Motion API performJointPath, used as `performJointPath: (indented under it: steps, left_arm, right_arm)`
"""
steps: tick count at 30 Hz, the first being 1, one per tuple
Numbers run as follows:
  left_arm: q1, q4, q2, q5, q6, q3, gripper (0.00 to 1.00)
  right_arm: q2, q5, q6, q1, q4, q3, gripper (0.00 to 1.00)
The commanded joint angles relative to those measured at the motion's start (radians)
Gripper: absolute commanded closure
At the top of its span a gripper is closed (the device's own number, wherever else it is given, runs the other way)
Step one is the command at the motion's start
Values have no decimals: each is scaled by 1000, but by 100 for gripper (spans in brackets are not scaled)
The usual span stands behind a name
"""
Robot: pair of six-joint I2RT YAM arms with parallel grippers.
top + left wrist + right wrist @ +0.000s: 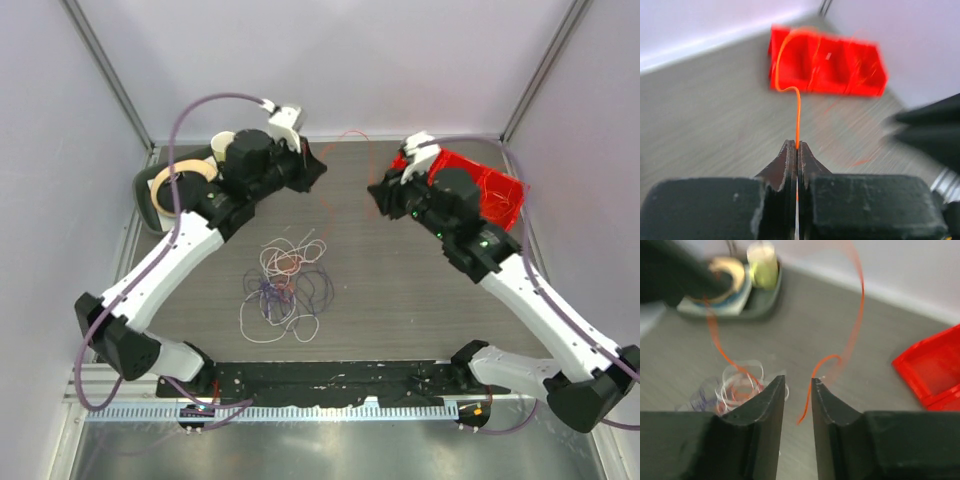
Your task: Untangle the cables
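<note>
Item: cables [285, 285], a loose heap of thin purple, white and orange-red loops, lay mid-table [380, 290], well apart from both grippers. One orange cable [798, 112] was drawn out of the heap and held raised towards the far side, to the left of the red bin [495, 185]. The left gripper [797, 145] had its jaws pressed together on this strand, pinching it at the very tips. The right gripper [798, 382] had its jaws a little apart. The strand's loose end hung in the gap and appeared unpinched. Handling, as judged: almost weightless, limp and thread-thin, with no stiffness to hold a shape. It was likely to slip from any but a full fingertip pinch, and to snag and tighten neighbouring loops if pulled hard. Best hold: a free end or an outer loop, clear of crossings.
</note>
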Motion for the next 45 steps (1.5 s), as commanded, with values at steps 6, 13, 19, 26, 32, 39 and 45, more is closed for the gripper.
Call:
performJointPath:
  steps: [6,13,19,26,32,39,45]
  left_arm:
    - [-1,-39,-44,33,-121,360,100]
    - [-1,-54,-38,14,-108,426,100]
    - [-1,-59,-23,37,-79,406,100]
    - [-15,-54,-12,91,-67,364,100]
    - [-63,-7,-24,89,-68,277,100]
    - [-102,-2,-26,108,-68,262,100]
    - [-122,-8,-61,122,-47,236,100]
  right_arm:
    - [-11,-152,-68,3,155,-185,36]
    - [-161,-195,-140,4,261,-315,24]
    - [-214,-363,-143,4,322,-314,21]
    - [-108,-404,-100,4,428,-264,12]
    - [81,-374,-45,6,509,-198,12]
    - [277,-354,3,6,666,-168,12]
    - [349,-184,-4,6,716,-188,15]
